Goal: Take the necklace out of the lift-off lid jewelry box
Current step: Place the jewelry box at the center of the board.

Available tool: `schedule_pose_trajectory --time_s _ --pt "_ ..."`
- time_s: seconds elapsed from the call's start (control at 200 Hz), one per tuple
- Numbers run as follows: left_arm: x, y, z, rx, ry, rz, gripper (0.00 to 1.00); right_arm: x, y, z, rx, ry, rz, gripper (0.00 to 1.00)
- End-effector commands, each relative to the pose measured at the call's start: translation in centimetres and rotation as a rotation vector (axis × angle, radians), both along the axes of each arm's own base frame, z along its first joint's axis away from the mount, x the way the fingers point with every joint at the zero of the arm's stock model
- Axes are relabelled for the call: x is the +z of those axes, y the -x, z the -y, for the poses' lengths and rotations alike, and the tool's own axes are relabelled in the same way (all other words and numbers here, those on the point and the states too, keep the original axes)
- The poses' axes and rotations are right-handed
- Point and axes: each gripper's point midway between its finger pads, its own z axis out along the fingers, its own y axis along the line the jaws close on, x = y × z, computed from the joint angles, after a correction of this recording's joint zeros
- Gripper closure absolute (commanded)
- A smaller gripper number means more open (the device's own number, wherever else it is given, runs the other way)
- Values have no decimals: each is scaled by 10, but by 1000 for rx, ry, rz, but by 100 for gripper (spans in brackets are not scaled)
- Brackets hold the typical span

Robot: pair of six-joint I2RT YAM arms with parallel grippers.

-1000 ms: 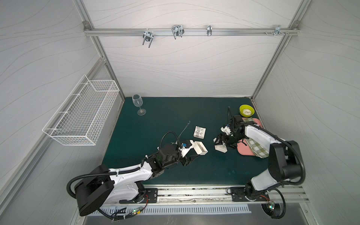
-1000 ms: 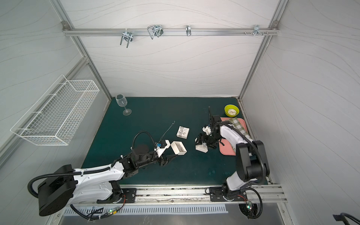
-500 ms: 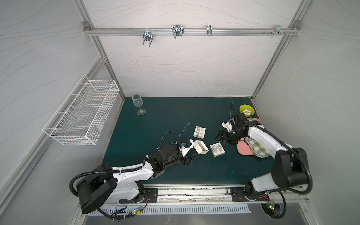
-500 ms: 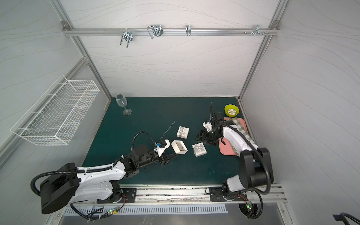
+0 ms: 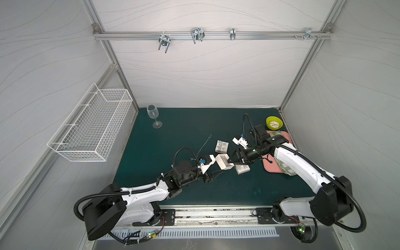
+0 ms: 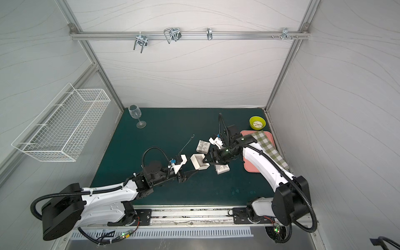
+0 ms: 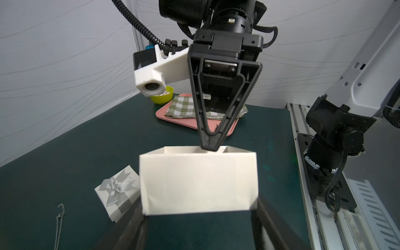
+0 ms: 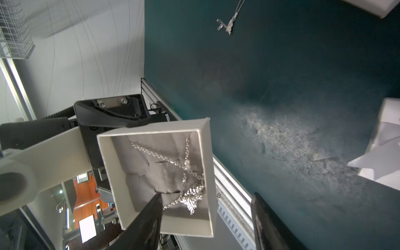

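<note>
Right wrist view: looks straight into the lidless jewelry box (image 8: 186,225), with the necklace (image 8: 191,194) heaped on the grey pad (image 8: 138,164) inside, just beside one fingertip (image 8: 157,200) of the right pincer (image 8: 207,194). Has that pincer spread and gripping nothing: dips one finger inside the box next to the necklace and sets the other outside the wall, so straddles the rim rather than the chain; probably calls for a shift inward before any pinch. Clamps the left pincer (image 5: 220,172) on the box's outer walls, seemingly lifted off the worktop (image 5: 173,134) and tipped toward the right pincer, presumably to steady so light a thing and offer its open mouth. Puts what looks like the lid (image 5: 242,169), bow up, on the worktop near the right pincer, out of the way. Cannot find the necklace in either top view, masked by the box walls; nor from the left wrist, facing only a blank wall of the box. Crops and blurs the right pincer's fingers in its own view. Cannot tell whether the inner fingertip touches chain or pad. Spots a second chain (image 5: 204,144) and a closed bowed box (image 5: 221,146) beyond the left pincer, likely no part of this job.
</note>
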Motion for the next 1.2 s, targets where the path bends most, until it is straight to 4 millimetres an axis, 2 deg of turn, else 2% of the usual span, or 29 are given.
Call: schedule_pose_trajectory --time_s 0.0,0.16,0.33,0.455,0.6,0.71,0.795,0.895,0.99,1.075,1.13,1.195 --pt "24 2 2 -22 59 80 50 5 5 -2 17 -10 -33 43" --pt "23 0 4 -23 56 71 51 5 5 -5 24 -18 -35 57" --pt "23 0 5 -24 50 71 51 2 4 -8 31 -19 -46 81" --pt "20 -1 5 -23 37 67 51 5 2 -9 33 -20 -35 94" --pt "13 -1 7 -31 5 41 46 10 1 -11 35 -32 -11 99" --pt "5 2 8 -46 -33 13 35 7 0 -12 30 -41 -13 100" --pt "-5 -1 4 -20 -63 -14 18 -5 -4 -6 4 18 1 100" --pt "-19 -5 -8 44 -115 -69 7 -27 -14 8 -51 141 50 100" --pt "-25 -3 -21 89 -101 -103 3 -59 -25 28 -127 282 118 100" --pt "-31 0 -32 127 -80 -153 3 -82 -27 40 -158 402 168 100" --pt "-37 0 -42 169 -65 -196 3 -94 -25 43 -154 483 207 100" --pt "-44 1 -52 215 -41 -247 3 -104 -20 38 -135 526 226 100"
